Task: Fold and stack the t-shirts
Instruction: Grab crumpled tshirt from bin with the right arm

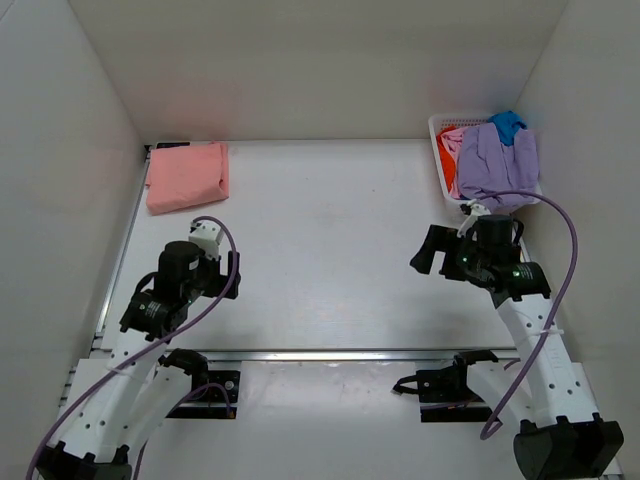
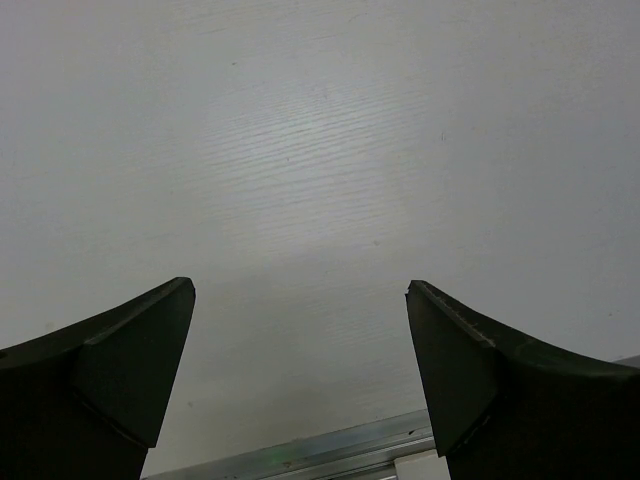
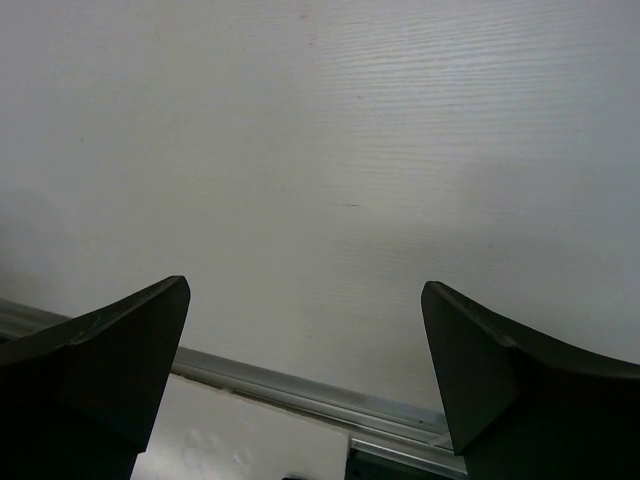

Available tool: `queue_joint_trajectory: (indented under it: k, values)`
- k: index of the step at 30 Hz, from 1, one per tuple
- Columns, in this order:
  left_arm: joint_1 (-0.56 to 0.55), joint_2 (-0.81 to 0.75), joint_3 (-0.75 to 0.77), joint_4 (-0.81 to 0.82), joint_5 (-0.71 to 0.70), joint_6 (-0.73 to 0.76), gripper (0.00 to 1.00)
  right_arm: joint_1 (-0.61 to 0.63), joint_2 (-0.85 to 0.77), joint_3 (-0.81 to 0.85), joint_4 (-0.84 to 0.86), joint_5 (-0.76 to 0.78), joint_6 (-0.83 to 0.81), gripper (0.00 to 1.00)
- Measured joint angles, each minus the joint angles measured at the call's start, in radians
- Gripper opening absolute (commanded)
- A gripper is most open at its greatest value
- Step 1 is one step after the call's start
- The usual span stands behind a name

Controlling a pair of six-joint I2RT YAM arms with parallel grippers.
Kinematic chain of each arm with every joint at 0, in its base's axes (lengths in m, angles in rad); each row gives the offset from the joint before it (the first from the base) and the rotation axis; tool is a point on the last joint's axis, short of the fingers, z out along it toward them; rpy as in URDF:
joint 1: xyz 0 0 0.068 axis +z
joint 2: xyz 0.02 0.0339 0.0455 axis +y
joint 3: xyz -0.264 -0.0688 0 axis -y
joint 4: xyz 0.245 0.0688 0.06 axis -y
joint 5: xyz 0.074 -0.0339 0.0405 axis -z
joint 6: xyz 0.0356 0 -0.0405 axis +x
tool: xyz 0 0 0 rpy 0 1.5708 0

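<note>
A salmon-pink t-shirt (image 1: 186, 175) lies folded at the table's far left corner. A lavender-purple t-shirt (image 1: 497, 165) hangs over the white lattice basket (image 1: 438, 130) at the far right, with a bright blue one (image 1: 507, 124) behind it and an orange-red one (image 1: 450, 170) beside it. My left gripper (image 1: 230, 272) is open and empty over bare table at the near left, well short of the salmon shirt; its wrist view (image 2: 300, 285) shows only table between the fingers. My right gripper (image 1: 432, 252) is open and empty just in front of the basket; its wrist view (image 3: 305, 282) shows only table.
White walls enclose the table on the left, back and right. A metal rail (image 1: 350, 353) runs along the table's near edge and shows in both wrist views, left (image 2: 300, 455) and right (image 3: 300, 390). The arm bases sit on its near side.
</note>
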Motion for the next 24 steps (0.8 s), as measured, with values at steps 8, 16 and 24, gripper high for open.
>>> queue_joint_trajectory:
  k: [8, 16, 24]
  values:
    - [0.012, -0.035, -0.003, 0.001, 0.025, 0.013, 0.99, -0.110, 0.057, 0.009, 0.011, 0.099, -0.100, 0.99]
    - [0.072, 0.040, -0.003, 0.000, 0.035, 0.008, 0.58, -0.187, 0.238, 0.203, 0.060, 0.204, -0.203, 0.42]
    - [0.068, 0.019, -0.004, -0.001, 0.058, 0.031, 0.58, -0.240, 0.479, 0.380, 0.205, 0.261, -0.206, 0.39]
